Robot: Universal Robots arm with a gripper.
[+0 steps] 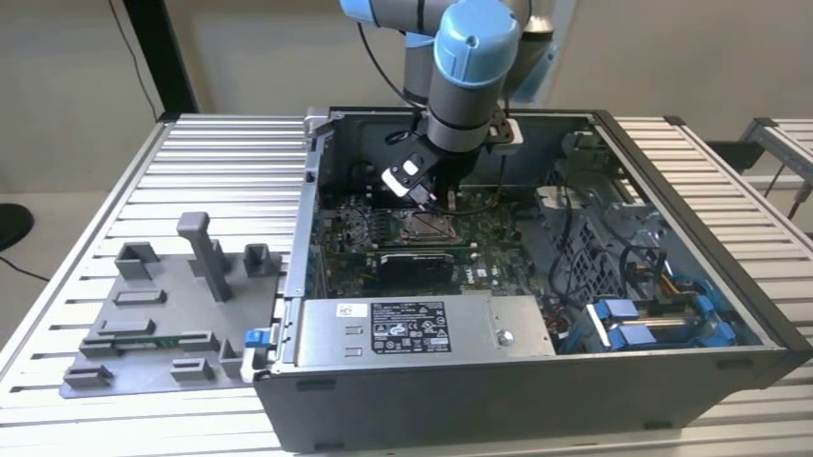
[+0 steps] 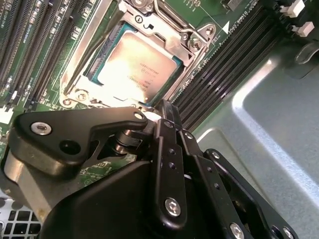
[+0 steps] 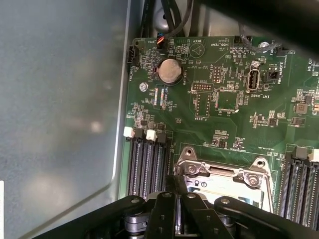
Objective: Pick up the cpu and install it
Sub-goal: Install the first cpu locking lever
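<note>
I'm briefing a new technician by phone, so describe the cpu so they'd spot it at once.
Look inside the open computer case, at the green motherboard. Near its middle a metal-framed socket holds the cpu: a flat square with a pale silvery top, unlike the long dark memory slots beside it.

Table (image 1: 190, 162): ribbed aluminium slats, silver-grey. Behind the table: plain beige wall (image 1: 254, 57). Black upright post (image 1: 166, 52) stands at the table's back corner on the exterior view's left, with a thin dark cable (image 1: 131, 57) hanging just beside it. Pale floor (image 1: 51, 276) shows off the table's edge on the exterior view's left. A dark rounded object (image 1: 10, 227) sits on it, can't tell what. Second slatted table (image 1: 782, 143) is just past the first on the exterior view's right, narrow gap between. Light is even and diffuse, soft glare on the slats.
</note>
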